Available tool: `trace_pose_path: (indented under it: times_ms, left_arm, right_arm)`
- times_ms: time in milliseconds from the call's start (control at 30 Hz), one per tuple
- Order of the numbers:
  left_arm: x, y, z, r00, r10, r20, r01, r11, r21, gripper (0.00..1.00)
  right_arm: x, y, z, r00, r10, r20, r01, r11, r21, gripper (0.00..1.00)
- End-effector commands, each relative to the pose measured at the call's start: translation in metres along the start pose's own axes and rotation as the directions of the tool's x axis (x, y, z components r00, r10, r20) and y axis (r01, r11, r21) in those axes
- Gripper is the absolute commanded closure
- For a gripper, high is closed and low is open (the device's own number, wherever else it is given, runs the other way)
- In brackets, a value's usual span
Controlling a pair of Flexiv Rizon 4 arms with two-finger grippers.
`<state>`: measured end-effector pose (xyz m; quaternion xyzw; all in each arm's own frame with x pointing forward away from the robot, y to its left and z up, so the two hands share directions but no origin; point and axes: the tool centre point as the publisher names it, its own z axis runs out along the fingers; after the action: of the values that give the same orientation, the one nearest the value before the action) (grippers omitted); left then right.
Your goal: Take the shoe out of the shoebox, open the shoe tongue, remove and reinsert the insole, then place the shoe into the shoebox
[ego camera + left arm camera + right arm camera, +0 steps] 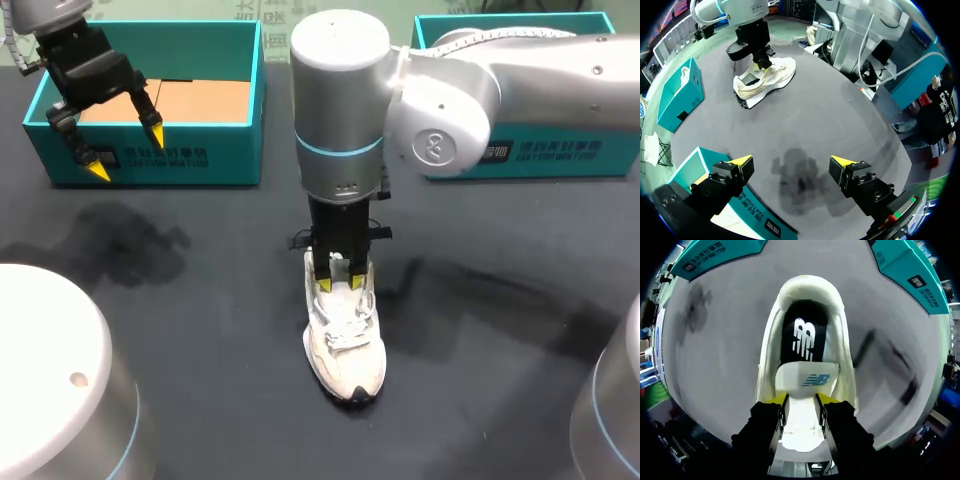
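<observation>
We're in a robotics lab, by the looks. A dark matte bench (200, 340) has two grey industrial arms over it: left arm (45, 15) at the far-left corner, right arm (450, 90) reaching to mid-bench. The props are a teal shoebox (160, 160) and a second shoebox (560, 150) along the far edge, plus one white shoe (345, 340).

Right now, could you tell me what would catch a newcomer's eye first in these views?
The cream lace-up sneaker standing mid-table on the dark tabletop, my right gripper pinching its padded white tongue from above. At the back left, my left gripper hangs open by the front wall of a teal cardboard shoebox.
</observation>
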<state>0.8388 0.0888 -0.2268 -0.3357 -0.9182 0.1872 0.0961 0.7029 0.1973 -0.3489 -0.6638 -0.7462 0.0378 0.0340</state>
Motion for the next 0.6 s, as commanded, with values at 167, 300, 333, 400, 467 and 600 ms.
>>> trace_pose_path:
  times_ms: [167,300,333,400,467,600]
  left_arm:
    - [0.0,0.0,0.0,1.0,0.0,0.0,0.0,1.0,-0.002,0.0]
    - [0.0,0.0,0.0,1.0,0.0,0.0,0.0,1.0,-0.002,0.0]
    - [0.0,0.0,0.0,1.0,0.0,0.0,0.0,1.0,-0.002,0.0]
    - [0.0,0.0,0.0,1.0,0.0,0.0,0.0,1.0,-0.002,0.0]
    - [0.0,0.0,0.0,1.0,0.0,0.0,0.0,1.0,-0.002,0.0]
    - [0.0,0.0,0.0,1.0,0.0,0.0,0.0,1.0,-0.002,0.0]
  right_arm:
    - [0.012,-0.016,-0.027,0.995,0.022,0.094,-0.018,0.999,-0.047,0.62]
    - [0.012,-0.012,-0.009,0.997,0.01,0.075,-0.006,0.999,-0.053,0.61]
    - [0.011,-0.011,-0.004,0.997,0.008,0.071,-0.004,0.998,-0.055,0.61]
    - [0.008,-0.007,0.007,0.998,0.008,0.067,-0.005,0.999,-0.05,0.61]
    - [0.004,-0.004,0.015,0.998,0.007,0.062,-0.004,0.999,-0.05,0.62]
    - [0.003,0.003,0.027,0.999,-0.005,0.051,0.007,0.999,-0.041,0.62]
